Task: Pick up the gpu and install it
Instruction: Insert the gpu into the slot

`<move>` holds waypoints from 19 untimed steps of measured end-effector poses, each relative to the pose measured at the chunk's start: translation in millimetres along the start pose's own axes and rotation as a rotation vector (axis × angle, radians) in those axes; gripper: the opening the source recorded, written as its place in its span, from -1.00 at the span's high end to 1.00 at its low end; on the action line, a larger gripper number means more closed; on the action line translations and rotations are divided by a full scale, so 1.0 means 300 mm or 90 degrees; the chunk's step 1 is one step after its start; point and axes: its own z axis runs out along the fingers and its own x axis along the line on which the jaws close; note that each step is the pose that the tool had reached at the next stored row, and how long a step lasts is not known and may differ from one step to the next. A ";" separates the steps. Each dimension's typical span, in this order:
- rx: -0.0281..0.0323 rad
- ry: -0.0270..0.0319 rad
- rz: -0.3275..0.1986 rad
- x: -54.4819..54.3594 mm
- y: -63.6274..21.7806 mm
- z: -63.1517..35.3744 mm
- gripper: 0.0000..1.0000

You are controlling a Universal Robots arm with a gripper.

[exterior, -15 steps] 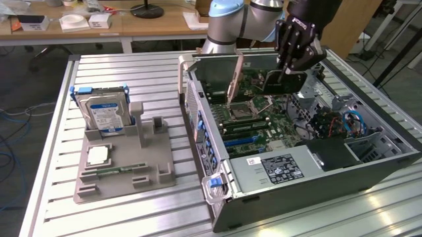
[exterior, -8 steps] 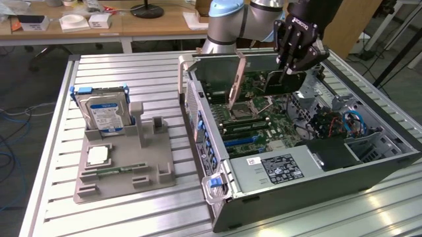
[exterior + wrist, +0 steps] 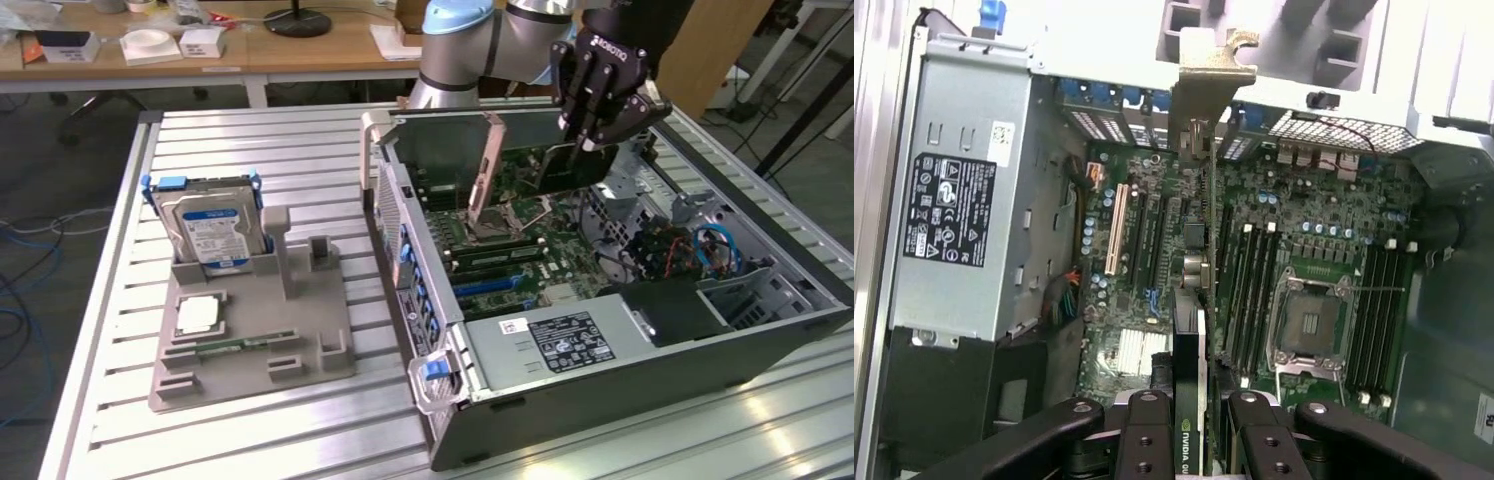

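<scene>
1. Slatted metal table [image 3: 267, 430] carries an open computer case [image 3: 747, 340].
2. The exterior view shows the gripper [image 3: 589, 140] hanging over the case's motherboard [image 3: 501, 255], pinching the gpu [image 3: 561, 168], which stands on edge.
3. The wrist view adds detail: fingers [image 3: 1146, 435] press both faces of the gpu [image 3: 1192, 350], and its bracket [image 3: 1214, 75] stops short of the case's rear wall. Whether it touches a slot cannot be told.
4. The exterior view adds a hard drive [image 3: 211, 225] upright in a grey holder [image 3: 254, 340], beside the case on that view's left.
</scene>
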 end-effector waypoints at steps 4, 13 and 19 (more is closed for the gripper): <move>0.0002 0.0006 -0.011 0.000 0.000 0.000 0.47; 0.0002 0.0005 -0.008 -0.001 0.000 0.005 0.47; 0.0002 0.0005 -0.008 -0.001 0.000 0.011 0.47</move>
